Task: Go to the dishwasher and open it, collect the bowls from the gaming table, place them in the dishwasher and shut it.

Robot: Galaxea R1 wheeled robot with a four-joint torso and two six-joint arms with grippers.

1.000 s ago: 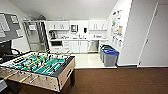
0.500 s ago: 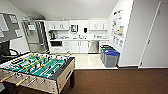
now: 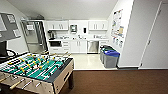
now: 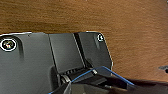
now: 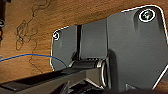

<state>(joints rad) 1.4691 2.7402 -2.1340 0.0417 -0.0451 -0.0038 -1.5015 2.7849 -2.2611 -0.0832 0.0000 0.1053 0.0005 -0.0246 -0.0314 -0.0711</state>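
Dishwasher (image 3: 93,46) sits shut under the far kitchenette desk (image 3: 82,39), past the foosball table (image 3: 35,68). I can't tell either tool's state, honestly.

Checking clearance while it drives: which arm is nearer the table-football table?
Left, likely. The table-football table stands ahead on the robot's left, so the left arm is on its side; the right arm is on the far side. Both hang over brown wood-look floor.
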